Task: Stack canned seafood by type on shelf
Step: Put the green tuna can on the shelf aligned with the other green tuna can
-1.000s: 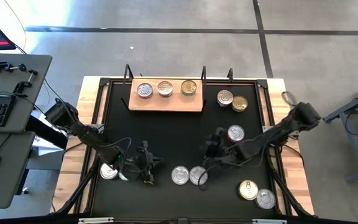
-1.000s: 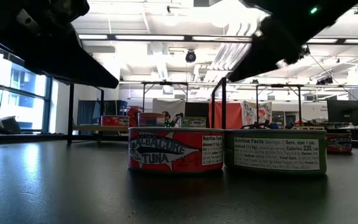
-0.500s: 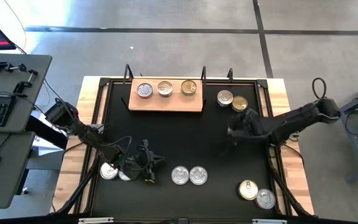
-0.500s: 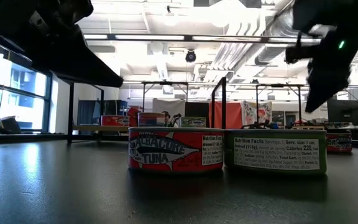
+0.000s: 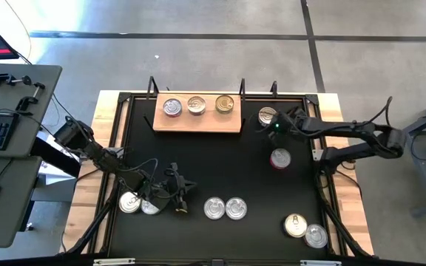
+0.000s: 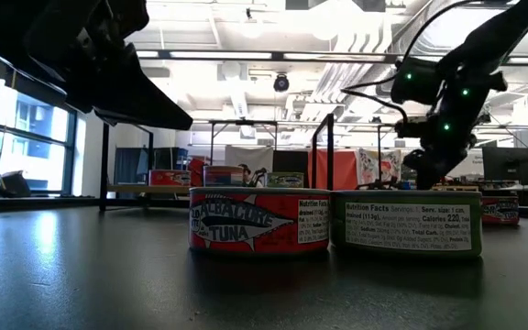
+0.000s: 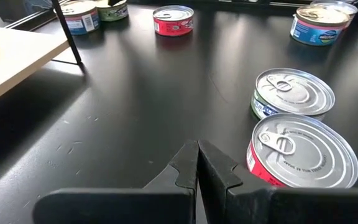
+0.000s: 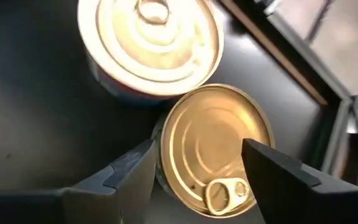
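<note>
The wooden shelf (image 5: 197, 120) at the table's far side bears three cans (image 5: 197, 105) in a row. Right of it stand a silver-topped can (image 5: 267, 115) and a gold-topped can (image 8: 213, 146). My right gripper (image 8: 197, 149) hovers open over the gold-topped can, one finger on either side of it; in the high view (image 5: 280, 124) it hides that can. My left gripper (image 7: 197, 155) is shut and holds nothing, just left of a red-sided can (image 7: 303, 152) and a green-sided can (image 7: 293, 92) near the table's front middle (image 5: 180, 201).
A red-sided can (image 5: 280, 158) stands alone at the right. Two cans (image 5: 305, 230) sit at the near right corner and two (image 5: 139, 205) at the near left, behind my left arm. The table's raised frame (image 5: 318, 133) runs close beside my right gripper.
My right gripper has swung from beside the two front-middle cans toward the far right, past the lone red-sided can, and down over the gold-topped can beside the shelf, turning as it went and staying open. The cans have not moved.
</note>
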`<state>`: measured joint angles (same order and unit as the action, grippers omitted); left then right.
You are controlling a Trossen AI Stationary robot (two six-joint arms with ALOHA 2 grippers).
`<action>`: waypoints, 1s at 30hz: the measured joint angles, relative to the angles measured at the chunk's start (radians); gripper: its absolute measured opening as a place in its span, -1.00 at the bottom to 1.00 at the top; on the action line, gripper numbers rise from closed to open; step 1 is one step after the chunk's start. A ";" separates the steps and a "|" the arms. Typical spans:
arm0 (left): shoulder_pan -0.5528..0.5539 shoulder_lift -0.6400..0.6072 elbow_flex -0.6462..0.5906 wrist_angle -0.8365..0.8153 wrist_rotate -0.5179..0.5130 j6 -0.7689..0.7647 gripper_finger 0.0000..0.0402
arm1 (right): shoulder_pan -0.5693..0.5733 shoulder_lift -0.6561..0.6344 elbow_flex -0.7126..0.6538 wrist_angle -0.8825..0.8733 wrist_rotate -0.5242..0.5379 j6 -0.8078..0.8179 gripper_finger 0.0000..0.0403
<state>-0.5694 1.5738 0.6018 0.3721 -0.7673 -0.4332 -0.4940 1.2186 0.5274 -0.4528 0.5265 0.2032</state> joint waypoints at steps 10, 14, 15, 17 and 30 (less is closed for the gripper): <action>0.000 0.000 0.000 0.001 0.001 -0.008 -1.00 | -0.024 -0.001 -0.018 -0.093 -0.140 0.008 -0.36; 0.001 0.000 0.000 0.001 0.001 0.001 -1.00 | 0.045 -0.003 -0.016 -0.124 -0.167 0.051 -0.67; 0.001 0.000 0.000 0.002 0.001 0.001 -1.00 | 0.068 -0.003 -0.016 -0.125 -0.173 0.061 -0.75; 0.001 0.000 0.000 0.002 0.001 0.001 -1.00 | 0.115 -0.003 -0.015 -0.122 -0.185 0.077 -0.88; 0.001 0.000 0.000 0.066 0.001 0.057 -1.00 | 0.431 0.047 -0.021 0.120 -0.373 0.200 -0.99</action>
<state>-0.5686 1.5738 0.6018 0.4382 -0.7662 -0.3763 -0.0626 1.2653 0.5064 -0.3326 0.1536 0.4033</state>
